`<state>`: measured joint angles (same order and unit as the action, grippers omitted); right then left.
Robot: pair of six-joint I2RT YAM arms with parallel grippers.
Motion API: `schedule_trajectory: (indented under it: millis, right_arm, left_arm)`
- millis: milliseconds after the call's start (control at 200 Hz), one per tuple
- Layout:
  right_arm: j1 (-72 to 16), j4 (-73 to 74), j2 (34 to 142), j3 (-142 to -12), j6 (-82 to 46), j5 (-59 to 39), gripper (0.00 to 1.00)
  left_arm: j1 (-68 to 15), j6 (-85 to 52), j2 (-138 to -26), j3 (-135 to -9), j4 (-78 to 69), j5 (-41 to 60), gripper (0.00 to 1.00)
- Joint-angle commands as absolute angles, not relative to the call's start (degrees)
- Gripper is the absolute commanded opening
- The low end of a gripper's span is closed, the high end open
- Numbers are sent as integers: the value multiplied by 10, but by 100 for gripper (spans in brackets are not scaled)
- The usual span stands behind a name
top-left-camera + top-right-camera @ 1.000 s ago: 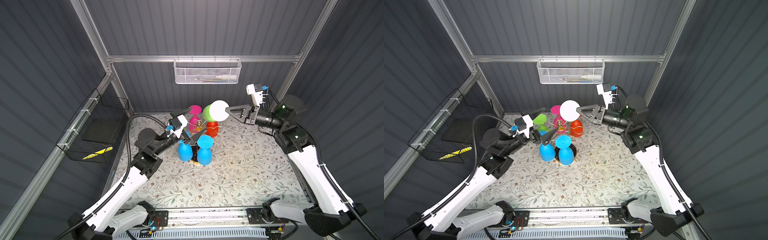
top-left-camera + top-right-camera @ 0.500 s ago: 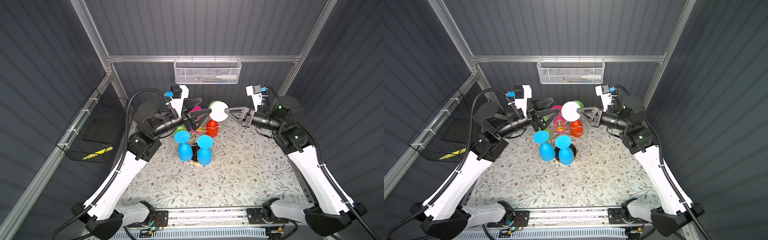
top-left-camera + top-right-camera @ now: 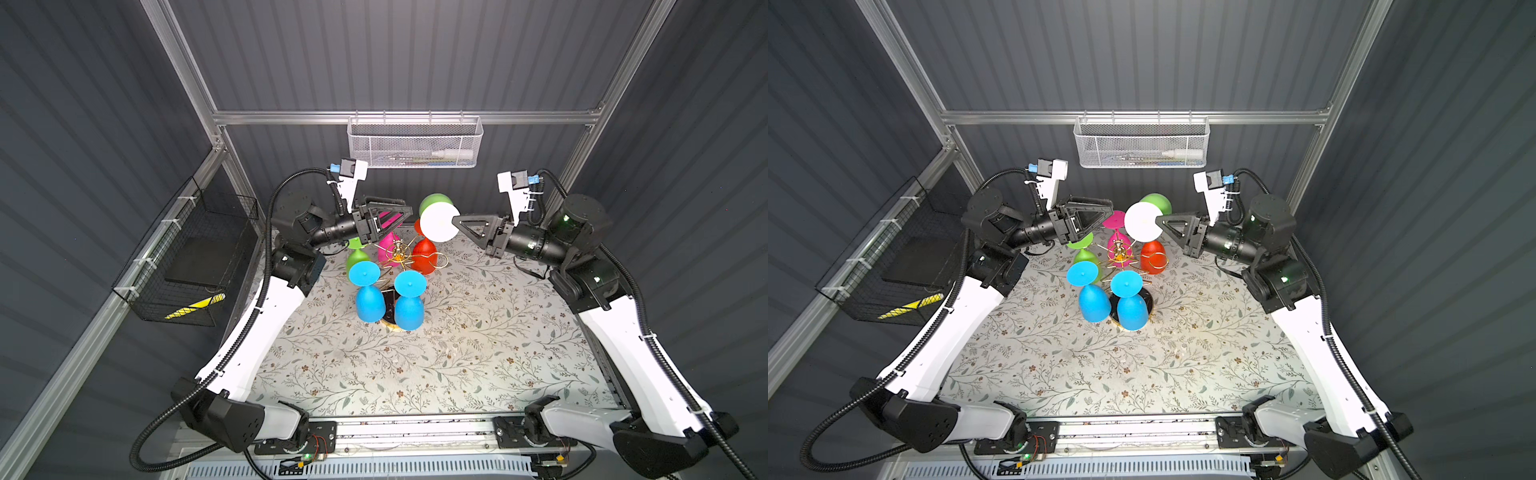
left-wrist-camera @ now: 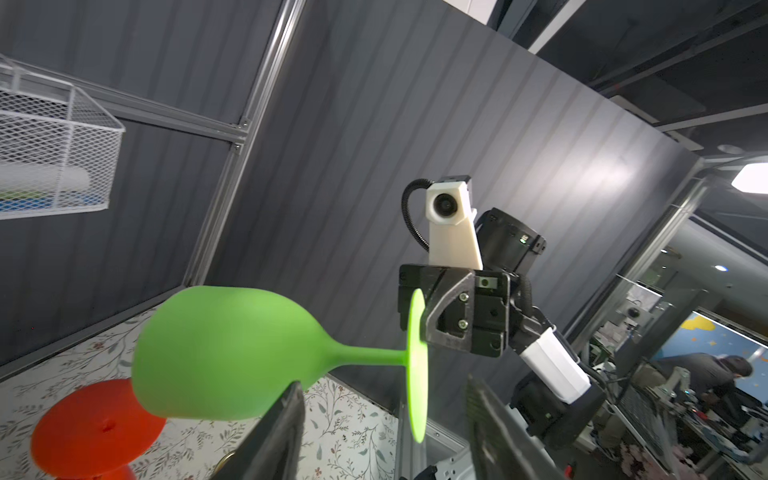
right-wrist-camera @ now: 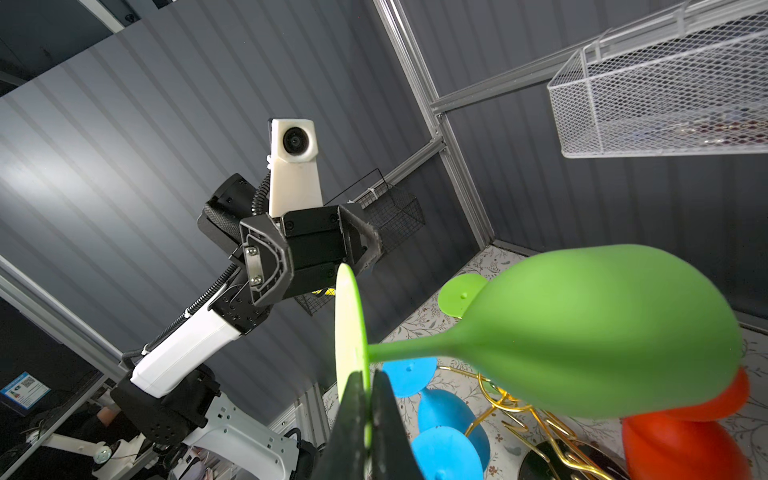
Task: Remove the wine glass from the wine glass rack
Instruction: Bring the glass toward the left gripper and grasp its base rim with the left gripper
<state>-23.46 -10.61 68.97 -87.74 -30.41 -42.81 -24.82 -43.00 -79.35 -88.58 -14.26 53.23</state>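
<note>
A green wine glass (image 3: 434, 203) (image 3: 1156, 202) (image 4: 224, 349) (image 5: 602, 332) lies sideways in the air above the gold wire wine glass rack (image 3: 397, 253) (image 3: 1119, 251) (image 5: 511, 407). My right gripper (image 3: 457, 218) (image 3: 1160, 218) (image 5: 365, 382) (image 4: 422, 332) is shut on the rim of its round foot. My left gripper (image 3: 410, 211) (image 3: 1111, 205) (image 4: 382, 395) (image 5: 320, 266) faces it from the other side, open, with its fingertips still short of the foot. Two blue glasses (image 3: 369, 301), a red one (image 3: 424, 255), a pink one (image 3: 388, 245) and another green one (image 3: 357, 259) hang on the rack.
A white mesh basket (image 3: 415, 145) hangs on the back rail just above both grippers. A black wire basket (image 3: 191, 262) is fixed to the left wall. The floral tablecloth (image 3: 457, 353) stretches in front of the rack's round black base (image 3: 388, 297).
My left arm has swung up from beside the blue glasses to the height of the held green glass, and its jaws have narrowed. My right gripper has kept its hold and shifted slightly.
</note>
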Motion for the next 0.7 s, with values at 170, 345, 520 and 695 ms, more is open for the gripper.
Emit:
schedule_trajectory:
  millis: [170,345,520,695]
  right_arm:
    - [-244,-73,719,-902,-299,-429,0]
    - [-256,-62,741,-920,-305,-432,0]
    - [-274,-60,756,-933,-303,-425,0]
    - [-285,-65,767,-940,-295,-410,0]
  left_arm:
    - [-250,-450,-799,-889,-155,583,66]
    - [-250,-436,-800,-893,-136,582,67]
    - [-250,-424,-802,-894,-122,583,67]
    - [-249,-423,-801,-891,-121,589,59]
